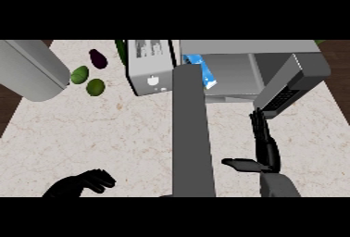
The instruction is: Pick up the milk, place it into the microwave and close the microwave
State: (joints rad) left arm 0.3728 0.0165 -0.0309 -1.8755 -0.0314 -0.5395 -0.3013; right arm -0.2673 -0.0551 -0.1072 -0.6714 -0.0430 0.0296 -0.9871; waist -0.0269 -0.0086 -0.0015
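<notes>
The milk [198, 65], a blue and white carton, stands inside the grey microwave [239, 48] at the left of its cavity. A long grey panel [191, 134] running from the microwave's front toward me hides part of the carton. At the right of the opening a grey control panel with a dark keypad [290, 85] stands at an angle. My right hand [265, 143] is open, fingers straight, with the fingertips at that panel's lower end. My left hand [85, 183] rests at the lower left, fingers curled and holding nothing.
A white toaster [147, 69] stands just left of the microwave. Two green fruits [87, 81] and a purple vegetable [97, 59] lie further left, next to a large grey rounded object [31, 69]. The marble counter [103, 134] ends at dark floor on both sides.
</notes>
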